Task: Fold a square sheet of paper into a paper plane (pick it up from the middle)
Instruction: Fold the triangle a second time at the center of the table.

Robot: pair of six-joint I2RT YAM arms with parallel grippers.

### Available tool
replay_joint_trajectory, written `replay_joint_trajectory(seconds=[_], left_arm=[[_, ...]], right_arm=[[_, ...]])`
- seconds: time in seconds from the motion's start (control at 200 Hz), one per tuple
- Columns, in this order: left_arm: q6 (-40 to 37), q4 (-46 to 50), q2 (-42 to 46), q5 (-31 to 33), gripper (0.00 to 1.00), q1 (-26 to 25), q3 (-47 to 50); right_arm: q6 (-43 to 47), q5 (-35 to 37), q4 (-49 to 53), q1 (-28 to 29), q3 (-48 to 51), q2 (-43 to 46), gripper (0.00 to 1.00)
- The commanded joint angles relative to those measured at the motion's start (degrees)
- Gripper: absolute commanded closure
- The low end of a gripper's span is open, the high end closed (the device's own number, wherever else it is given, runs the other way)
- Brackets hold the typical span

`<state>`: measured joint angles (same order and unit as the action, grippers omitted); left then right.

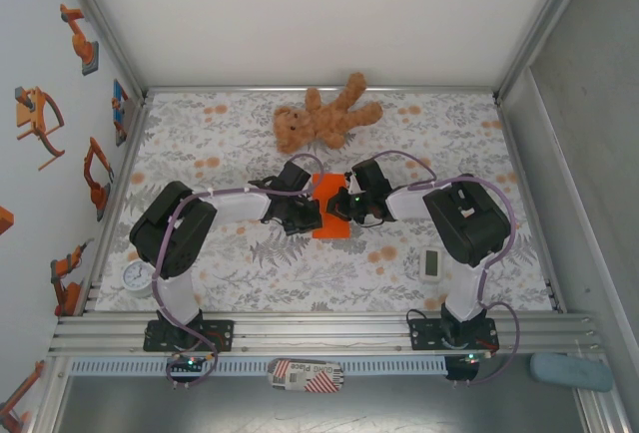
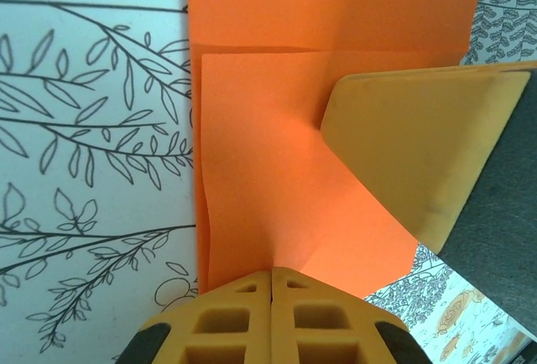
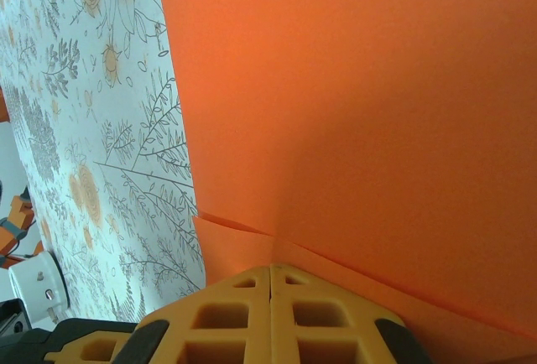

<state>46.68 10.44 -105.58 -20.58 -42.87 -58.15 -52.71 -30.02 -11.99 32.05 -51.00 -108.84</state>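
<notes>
Both arms are reaching in over the sheet of paper (image 1: 333,226), which is lying flat on the counter (image 1: 220,144) just in front of the teddy bear (image 1: 324,119). It is already showing a folded flap with a crisp edge. The left hand (image 2: 272,288) is closed tight with its tips down on the orange, and the right hand (image 3: 270,284) is closed too and pressing from the other side. I cannot tell whether either one is nipping a layer. This looks like crease work early in the plane, with no pointed nose showing yet. To do it well, one hand should be pinning the flap while the other is sliding along the fold line. The pressure wants to be straight down, because thin paper like this would likely buckle or skid if dragged sideways. There is a slight pucker at the left tips worth smoothing out. The counter is wearing a pale cover printed with leaves and flowers. A round white dial (image 1: 135,276) is sitting well to the left of the teddy bear and nearer the arms, and a small white gadget (image 1: 431,263) is sitting off to its right. White walls are closing in the cell, and robot stickers (image 1: 40,119) are decorating the left one.
</notes>
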Motion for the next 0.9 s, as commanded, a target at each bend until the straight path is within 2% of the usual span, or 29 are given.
replay_joint_trajectory(seconds=[0.0,0.28,0.491,0.686,0.891], left_arm=[[-1.56,2.74,-0.88,0.91,0.96,-0.11,-0.1],[-1.98,5.68,-0.62,2.11,0.98,-0.11,1.67],[-2.28,6.41,2.71,1.64,0.98,-0.37,7.22],[-3.99,9.42,8.04,2.63,0.98,-0.65,9.9],[-5.22,9.67,14.19,5.03,0.98,-0.7,6.6]], right_arm=[[0.8,4.09,7.59,0.16,1.52,-4.37,1.0],[1.31,4.36,8.21,0.0,1.57,-4.23,1.0],[1.55,4.53,8.39,-0.23,1.78,-4.1,1.0],[1.48,4.53,8.39,-0.24,1.82,-4.36,1.0],[1.56,4.71,8.47,-0.24,1.83,-4.28,1.0]])
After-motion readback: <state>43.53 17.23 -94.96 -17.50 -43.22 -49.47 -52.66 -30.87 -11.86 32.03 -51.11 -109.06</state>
